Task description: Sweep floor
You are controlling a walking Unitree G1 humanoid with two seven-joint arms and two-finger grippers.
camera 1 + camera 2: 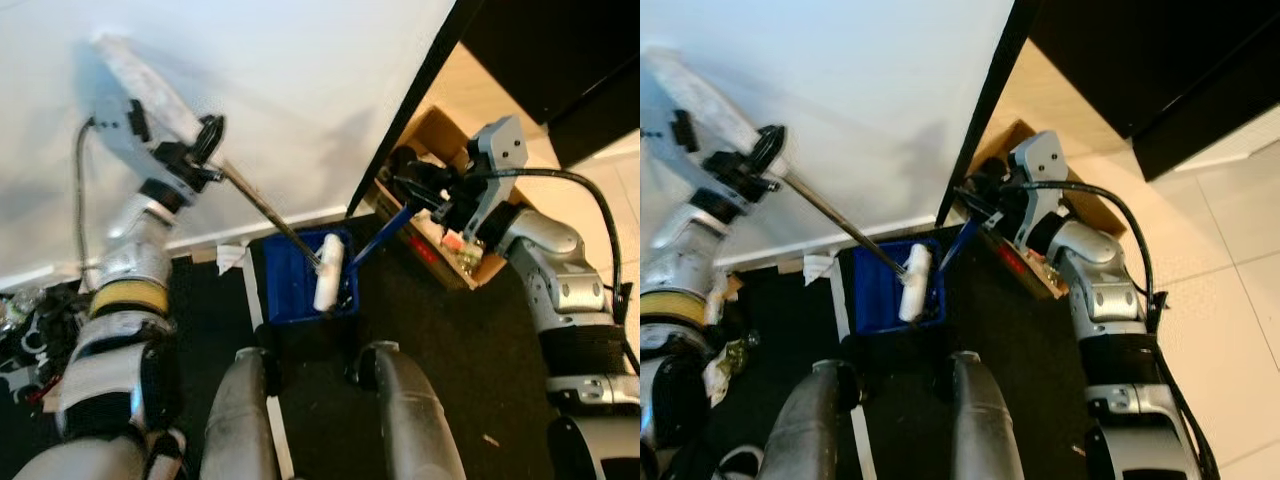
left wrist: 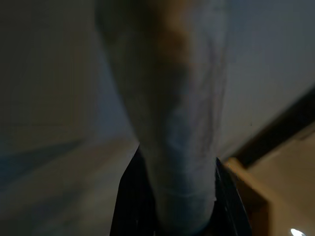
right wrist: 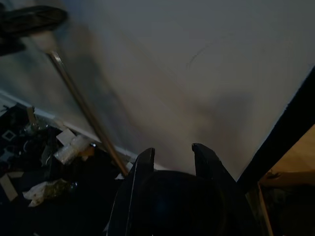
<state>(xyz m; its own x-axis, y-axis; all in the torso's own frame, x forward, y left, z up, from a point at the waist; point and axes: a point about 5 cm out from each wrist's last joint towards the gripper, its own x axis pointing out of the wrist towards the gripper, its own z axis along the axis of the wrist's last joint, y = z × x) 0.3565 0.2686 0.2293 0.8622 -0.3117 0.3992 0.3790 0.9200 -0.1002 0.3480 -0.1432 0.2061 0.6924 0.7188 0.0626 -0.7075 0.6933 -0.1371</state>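
Note:
My left gripper (image 1: 203, 143) is raised at the upper left and shut on the broom's white-wrapped handle (image 1: 140, 72), which shows pale and blurred in the left wrist view (image 2: 172, 123). A thin metal rod (image 1: 265, 215) slants down from it to the white brush head (image 1: 328, 272). The head rests in a blue dustpan (image 1: 288, 285) on the dark floor by the wall. My right gripper (image 1: 418, 192) is shut on the dustpan's blue handle (image 1: 385, 232). Its two black fingers (image 3: 143, 164) point toward the wall.
A white wall (image 1: 300, 80) with a skirting board stands ahead, ending at a black door frame (image 1: 410, 100). An open cardboard box (image 1: 440, 135) with small items lies behind my right gripper. Litter (image 1: 25, 330) lies on the dark floor at left. My legs (image 1: 330, 420) stand below the dustpan.

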